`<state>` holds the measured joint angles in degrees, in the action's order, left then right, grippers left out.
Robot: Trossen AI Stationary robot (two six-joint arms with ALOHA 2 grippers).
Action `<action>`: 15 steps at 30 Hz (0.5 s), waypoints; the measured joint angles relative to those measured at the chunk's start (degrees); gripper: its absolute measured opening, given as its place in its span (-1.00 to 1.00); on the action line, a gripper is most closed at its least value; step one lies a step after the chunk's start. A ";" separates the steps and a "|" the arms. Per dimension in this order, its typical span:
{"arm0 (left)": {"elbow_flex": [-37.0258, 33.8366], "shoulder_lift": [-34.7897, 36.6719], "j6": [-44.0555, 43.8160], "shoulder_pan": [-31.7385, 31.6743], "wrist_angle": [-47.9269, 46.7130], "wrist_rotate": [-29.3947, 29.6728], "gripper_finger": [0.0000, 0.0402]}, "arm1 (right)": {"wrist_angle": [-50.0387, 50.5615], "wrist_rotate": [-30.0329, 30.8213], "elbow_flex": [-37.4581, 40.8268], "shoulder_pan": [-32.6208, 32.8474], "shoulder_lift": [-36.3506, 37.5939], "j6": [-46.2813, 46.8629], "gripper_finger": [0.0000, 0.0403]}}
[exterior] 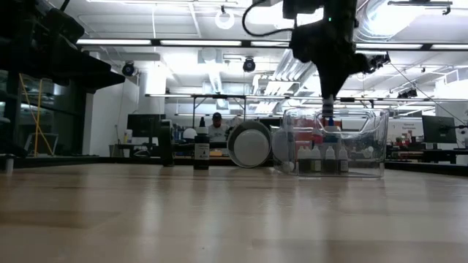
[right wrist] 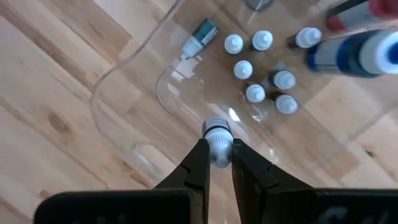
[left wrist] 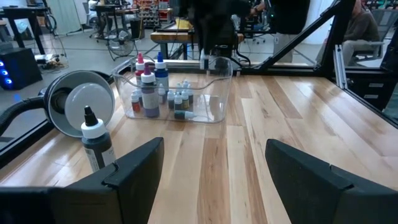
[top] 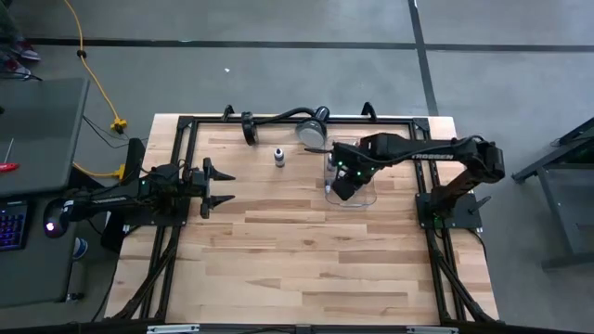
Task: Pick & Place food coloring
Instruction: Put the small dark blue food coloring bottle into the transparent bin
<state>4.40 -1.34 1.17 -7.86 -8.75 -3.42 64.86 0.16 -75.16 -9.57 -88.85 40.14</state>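
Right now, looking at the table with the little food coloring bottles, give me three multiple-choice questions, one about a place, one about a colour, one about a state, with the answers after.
1. Where does the lone dark bottle stand?
A. Inside the clear tray
B. On the bare table, outside the tray, in front of the lamp head
C. Between the left gripper's fingers

2. What colour are the caps on the small bottles standing upright in the clear tray?
A. White
B. Black
C. Yellow

3. What is the right gripper doing?
A. Resting open on the table
B. Shut on a small bottle above the tray
C. Gripping the lamp head

Answers: 1 B, the high view shows it apart from the tray near the lamp head. 2 A, the right wrist view shows white tops. 3 B, a capped bottle sits between its fingers.
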 joint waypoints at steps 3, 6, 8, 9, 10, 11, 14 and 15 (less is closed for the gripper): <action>0.00 0.00 0.00 -0.01 0.02 0.00 0.38 | -3.88 -0.56 2.97 -0.04 -0.16 1.51 -0.82; 0.00 0.00 0.00 -0.01 0.02 0.00 0.38 | -6.51 -0.59 5.25 -0.02 -0.42 4.30 -0.82; 0.00 0.00 0.00 0.00 0.02 0.00 0.38 | -7.94 -0.63 6.41 -0.06 -0.43 6.39 -0.82; 0.00 0.00 0.00 -0.01 0.02 0.00 0.38 | -8.50 -0.54 6.93 -0.06 -0.47 7.59 -0.82; 0.00 0.00 -0.01 -0.02 0.04 0.00 0.38 | -8.77 -0.24 7.22 -0.06 -0.73 8.80 -0.82; 0.00 0.00 -0.01 0.00 0.06 0.00 0.38 | -9.11 0.24 7.46 -0.06 -0.83 9.78 -0.82; 0.00 0.00 0.00 -0.02 0.06 0.00 0.38 | -9.58 1.85 7.59 -0.06 -2.06 12.76 -0.81; 0.00 0.00 -0.01 0.00 0.06 0.00 0.38 | -9.89 2.05 7.59 -0.08 -2.53 13.62 -0.81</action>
<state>4.40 -1.34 1.16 -7.86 -8.69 -3.42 54.97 2.21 -67.57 -9.65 -91.38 53.76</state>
